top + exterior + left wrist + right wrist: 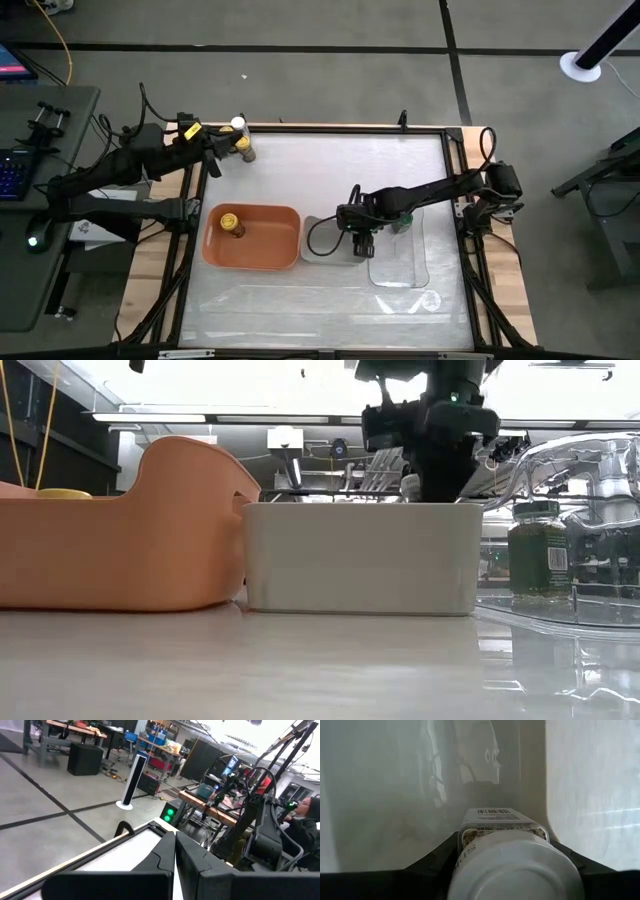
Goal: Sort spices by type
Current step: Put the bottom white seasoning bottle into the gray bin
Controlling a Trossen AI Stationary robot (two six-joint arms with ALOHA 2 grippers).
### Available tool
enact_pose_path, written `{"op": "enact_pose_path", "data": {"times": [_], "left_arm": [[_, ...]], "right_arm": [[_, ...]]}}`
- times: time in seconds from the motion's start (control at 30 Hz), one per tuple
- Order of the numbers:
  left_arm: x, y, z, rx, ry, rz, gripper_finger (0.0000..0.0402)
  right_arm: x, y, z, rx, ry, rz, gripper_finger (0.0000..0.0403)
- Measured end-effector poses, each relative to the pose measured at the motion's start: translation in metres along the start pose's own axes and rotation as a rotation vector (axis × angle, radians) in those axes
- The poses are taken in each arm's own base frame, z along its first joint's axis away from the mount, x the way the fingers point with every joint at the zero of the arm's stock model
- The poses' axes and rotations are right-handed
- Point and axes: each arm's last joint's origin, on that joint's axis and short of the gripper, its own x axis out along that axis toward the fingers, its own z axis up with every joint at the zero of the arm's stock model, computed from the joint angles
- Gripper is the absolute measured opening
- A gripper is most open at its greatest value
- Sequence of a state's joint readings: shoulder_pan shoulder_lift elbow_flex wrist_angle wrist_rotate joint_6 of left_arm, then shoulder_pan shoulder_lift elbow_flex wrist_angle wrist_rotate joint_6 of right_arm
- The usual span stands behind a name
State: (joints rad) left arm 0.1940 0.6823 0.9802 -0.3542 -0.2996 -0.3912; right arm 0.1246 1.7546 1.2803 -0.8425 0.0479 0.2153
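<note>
My right gripper [362, 243] [440, 485] [505, 842] reaches down into the grey tray [325, 245] [360, 555] and is shut on a white-lidded spice jar [512, 865]. A yellow-lidded jar [232, 222] [65, 492] stands in the orange tray [270, 240] [130, 530]. A green-lidded jar [402, 218] [538, 550] stands in the clear tray [405, 265]. A white-lidded jar [238, 124] and a dark jar [244, 152] stand on the table by the far left corner. My left gripper [212, 160] [175, 855] is shut just left of them and points out past the table. My right gripper pinches the white-lidded jar between its two fingers [435, 857], on the jar's body just under the lid [470, 847]. The fingers come from above, pointing down into the grey tray. The jar is upright; the tray wall hides whether its base rests on the tray floor.
The orange, grey and clear trays stand side by side across the middle of the table. Bare table surface [330, 170] lies between the trays and the far edge. A person [307, 815] sits in the room beyond the table.
</note>
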Motion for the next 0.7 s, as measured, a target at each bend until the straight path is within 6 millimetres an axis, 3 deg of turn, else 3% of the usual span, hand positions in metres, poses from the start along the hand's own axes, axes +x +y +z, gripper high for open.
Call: {"op": "enact_pose_path", "data": {"times": [0.17, 0.4, 0.53, 0.7], "left_arm": [[0.000, 0.000, 0.000, -0.024, 0.000, -0.001, 0.0000], [0.000, 0.000, 0.000, -0.025, 0.000, 0.000, 0.0000], [0.000, 0.000, 0.000, -0.025, 0.000, 0.000, 0.0000], [0.000, 0.000, 0.000, -0.025, 0.000, 0.000, 0.0000]], "right_arm": [[0.005, -0.001, -0.005, -0.008, 0.022, -0.005, 0.0196], [0.005, 0.000, -0.002, -0.007, -0.006, 0.005, 0.0292], [0.001, 0.000, 0.000, -0.024, -0.003, 0.015, 0.0300], [-0.019, 0.002, 0.009, -0.105, -0.001, 0.033, 0.0298]]}}
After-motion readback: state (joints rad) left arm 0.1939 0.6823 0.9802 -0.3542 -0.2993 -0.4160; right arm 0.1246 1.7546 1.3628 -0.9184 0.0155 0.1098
